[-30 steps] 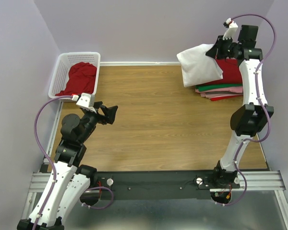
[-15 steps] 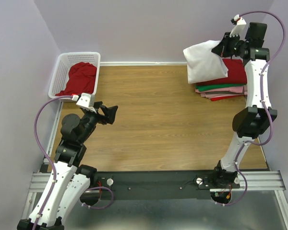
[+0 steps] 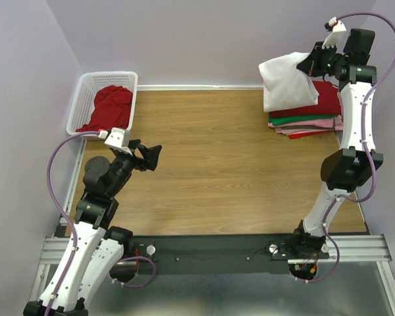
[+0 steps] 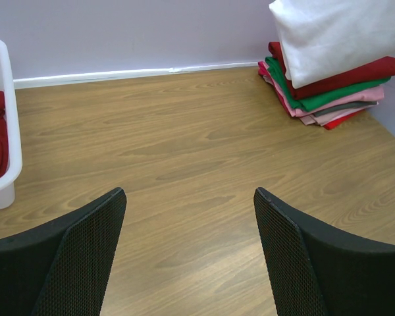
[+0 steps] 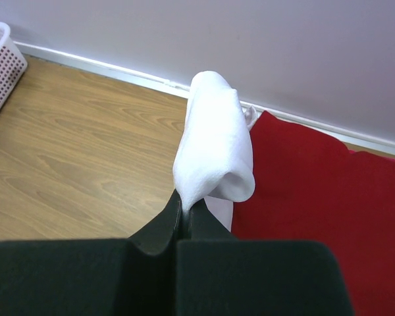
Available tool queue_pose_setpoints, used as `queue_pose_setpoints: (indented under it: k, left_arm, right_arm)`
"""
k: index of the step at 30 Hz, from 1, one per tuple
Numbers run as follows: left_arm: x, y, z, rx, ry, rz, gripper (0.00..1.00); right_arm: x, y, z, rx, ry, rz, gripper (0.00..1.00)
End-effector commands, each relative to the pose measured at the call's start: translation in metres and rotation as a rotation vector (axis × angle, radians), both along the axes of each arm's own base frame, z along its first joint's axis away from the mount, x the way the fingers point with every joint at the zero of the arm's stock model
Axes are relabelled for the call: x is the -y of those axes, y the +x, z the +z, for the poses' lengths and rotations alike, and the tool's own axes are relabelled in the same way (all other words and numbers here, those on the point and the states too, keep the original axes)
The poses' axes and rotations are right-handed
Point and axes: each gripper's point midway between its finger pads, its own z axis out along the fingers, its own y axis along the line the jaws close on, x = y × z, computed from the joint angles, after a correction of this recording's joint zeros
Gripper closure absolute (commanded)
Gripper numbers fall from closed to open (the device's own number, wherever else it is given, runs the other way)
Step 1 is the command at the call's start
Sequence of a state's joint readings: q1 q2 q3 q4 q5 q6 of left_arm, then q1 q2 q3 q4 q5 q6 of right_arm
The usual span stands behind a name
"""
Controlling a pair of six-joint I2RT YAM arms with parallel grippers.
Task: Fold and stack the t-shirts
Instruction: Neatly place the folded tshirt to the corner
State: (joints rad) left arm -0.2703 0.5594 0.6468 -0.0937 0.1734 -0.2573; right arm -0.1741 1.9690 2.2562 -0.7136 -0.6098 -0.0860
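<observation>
Soft, light and limp, the one white t-shirt (image 3: 288,82) droops from the right gripper (image 5: 184,207), pinched shut on its folded edge, a safe place to hold it, above the stack (image 3: 309,120) of about five folded t-shirts at upper right, while one red bundle (image 3: 110,105) fills the single basket (image 3: 83,89) at upper left and the left gripper (image 3: 153,157) gapes empty.

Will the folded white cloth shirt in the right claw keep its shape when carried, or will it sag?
Probably floppy: the folded white cloth shirt curls and droops where the right claw pinches one edge. Likely light for its size: that small pinch seems enough to carry it.
</observation>
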Motion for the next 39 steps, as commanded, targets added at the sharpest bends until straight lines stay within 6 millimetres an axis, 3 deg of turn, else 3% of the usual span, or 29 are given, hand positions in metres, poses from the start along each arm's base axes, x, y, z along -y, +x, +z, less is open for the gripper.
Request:
queue_pose_setpoints:
  k: [1,13,19,26,39]
  left_arm:
    - [0.003,-0.001,-0.001,0.015,0.009,-0.024,0.14]
    - [0.004,0.001,-0.003,0.006,0.012,-0.024,0.14]
    - [0.004,0.001,-0.003,0.005,0.012,-0.023,0.14]
    - [0.005,0.003,-0.005,-0.004,0.015,-0.027,0.14]
    - [0.005,0.004,-0.007,-0.01,0.016,-0.024,0.14]
  right_arm:
    - [0.017,0.009,0.001,0.019,-0.042,-0.046,1.0]
    - [0.05,0.04,-0.036,-0.02,-0.119,-0.14,1.0]
    - [0.068,0.056,-0.042,-0.008,-0.167,-0.207,1.0]
    - [0.101,0.072,-0.054,-0.006,-0.238,-0.36,1.0]
    - [0.137,0.093,-0.081,0.001,-0.345,-0.511,1.0]
